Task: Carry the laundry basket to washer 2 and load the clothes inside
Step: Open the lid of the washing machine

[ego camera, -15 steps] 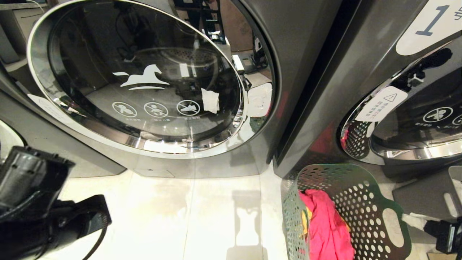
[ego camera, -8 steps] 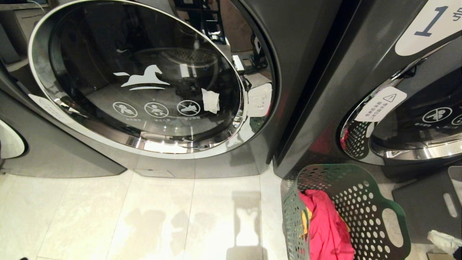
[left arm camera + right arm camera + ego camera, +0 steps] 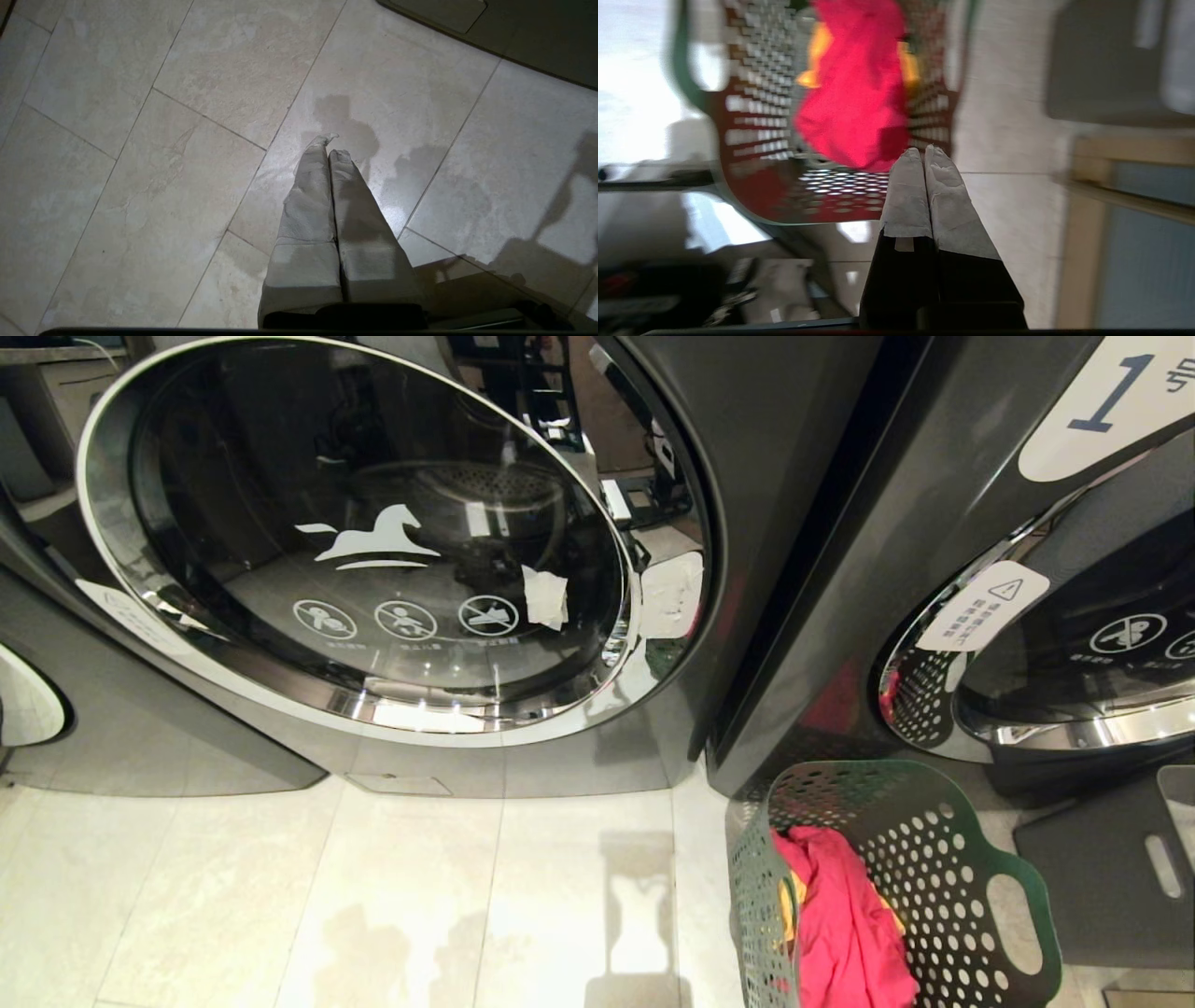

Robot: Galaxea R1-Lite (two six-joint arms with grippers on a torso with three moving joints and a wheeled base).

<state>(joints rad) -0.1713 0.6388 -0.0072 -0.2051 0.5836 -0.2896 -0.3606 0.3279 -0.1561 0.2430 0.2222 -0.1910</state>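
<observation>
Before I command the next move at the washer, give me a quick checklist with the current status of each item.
1. Washer door open for loading: not ok, the round glass door sits closed.
2. Machine is number 2: cannot tell, no label shows on it; the machine on its right is marked 1.
3. Laundry basket set down nearby: ok, on the floor by the machines.
4. Clothes in the basket: ok, pink-red garment over a yellow one.
5. Left claw free: ok, shut, empty, above the floor tiles.
6. Right claw free: ok, shut, empty, near the basket.
</observation>
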